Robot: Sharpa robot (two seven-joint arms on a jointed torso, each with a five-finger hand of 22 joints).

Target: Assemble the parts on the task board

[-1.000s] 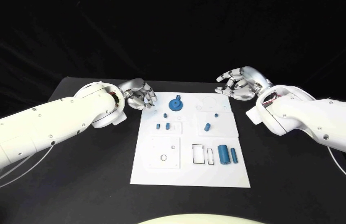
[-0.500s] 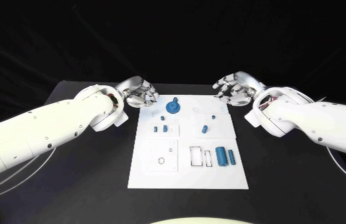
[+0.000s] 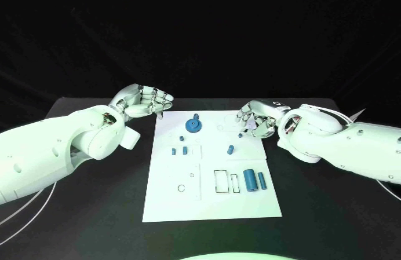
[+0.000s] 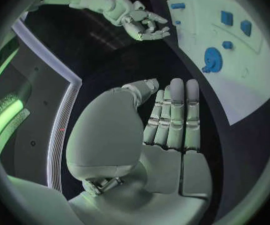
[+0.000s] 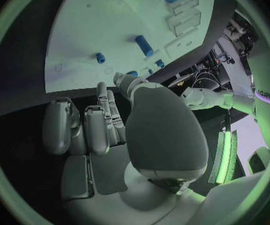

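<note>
Both hands hold nothing: the left hand (image 3: 144, 102) hovers off the task board (image 3: 167, 202) far-left corner, the right hand (image 3: 257, 118) (fingers loosely apart) over its far-right corner.

The setting is a robotics laboratory or test cell arranged for bench trials. A black table (image 3: 100, 213) serves as the work surface, and dark material closes off the space behind it, isolating the bench from its surroundings. A white task board (image 3: 213, 205) with outlined recesses and small blue parts (image 3: 249, 179) lies flat at the centre of the table, in the manner of a standard test fixture. The left wrist view shows a dark grey panel (image 4: 37, 85) edged by a lit strip (image 4: 61, 130), and the right wrist view shows cabling (image 5: 205, 75) beyond the table edge.
</note>
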